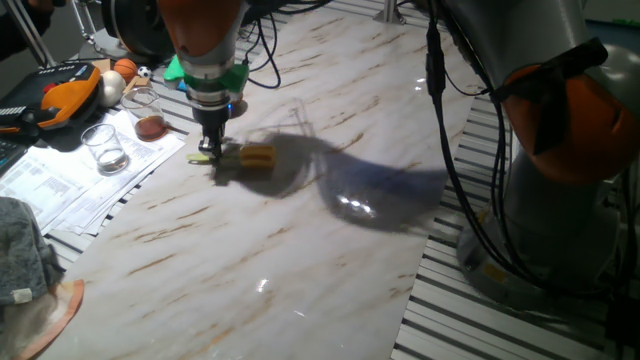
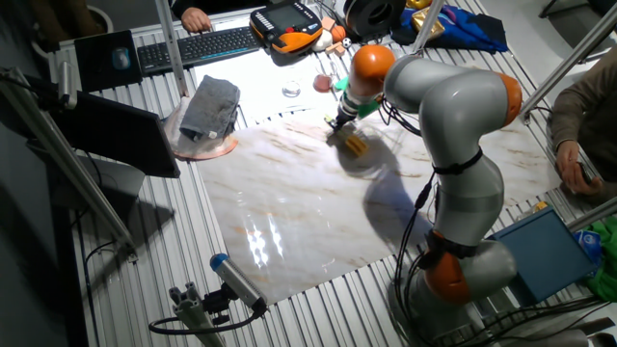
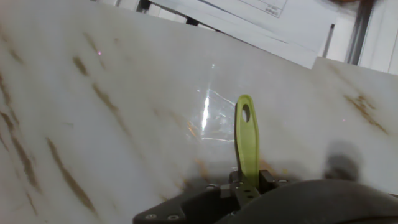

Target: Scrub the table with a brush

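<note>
The brush lies on the white marble-look table, its yellow-orange head to the right and its thin yellow-green handle running left. My gripper comes straight down on the handle and is shut on it, fingertips close to the tabletop. In the hand view the handle sticks out between the jaws, its end hole visible, and the head is hidden. In the other fixed view the brush head shows just below the gripper near the table's far edge.
Left of the table lie printed sheets with two glass cups, an orange teach pendant and small balls. A grey cloth sits on a plate. The arm's base stands at the table's right side.
</note>
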Tool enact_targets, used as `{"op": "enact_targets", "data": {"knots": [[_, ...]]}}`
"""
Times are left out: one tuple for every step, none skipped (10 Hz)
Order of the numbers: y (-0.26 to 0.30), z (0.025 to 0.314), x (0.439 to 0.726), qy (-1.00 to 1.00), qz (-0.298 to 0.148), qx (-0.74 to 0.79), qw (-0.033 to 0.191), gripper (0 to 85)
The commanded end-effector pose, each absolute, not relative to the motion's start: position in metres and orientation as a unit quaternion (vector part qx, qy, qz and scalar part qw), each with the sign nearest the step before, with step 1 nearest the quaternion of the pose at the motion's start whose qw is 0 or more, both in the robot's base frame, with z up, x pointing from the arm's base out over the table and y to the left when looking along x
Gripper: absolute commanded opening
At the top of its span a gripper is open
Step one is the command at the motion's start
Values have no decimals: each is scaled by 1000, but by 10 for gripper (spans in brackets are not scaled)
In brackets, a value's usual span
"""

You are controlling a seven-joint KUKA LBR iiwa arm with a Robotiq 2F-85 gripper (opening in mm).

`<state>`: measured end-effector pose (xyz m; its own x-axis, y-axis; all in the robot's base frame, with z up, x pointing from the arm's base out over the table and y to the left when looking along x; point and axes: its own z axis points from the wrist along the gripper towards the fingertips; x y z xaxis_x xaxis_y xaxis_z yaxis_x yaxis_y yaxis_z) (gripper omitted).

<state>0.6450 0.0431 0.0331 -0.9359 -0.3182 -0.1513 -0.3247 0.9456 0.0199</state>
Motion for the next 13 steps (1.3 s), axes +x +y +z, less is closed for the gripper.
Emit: {"op": "enact_targets", "data": {"knots": [[49,34,643,985,20,-157,72,0],[57,32,639,986,14,-148,74,0],[65,30,635,987,12,-140,76,0],[70,29,632,988,14,-134,76,0],[74,29,630,989,14,-130,76,0],[78,31,629,989,15,-126,74,0],[83,33,629,989,16,-124,73,0],[87,35,629,990,18,-121,73,0],[89,35,628,990,12,-122,75,0],[84,35,629,989,10,-128,79,0],[81,35,631,988,9,-133,80,0],[77,35,633,987,6,-140,81,0],[71,34,635,986,5,-147,82,0]]}}
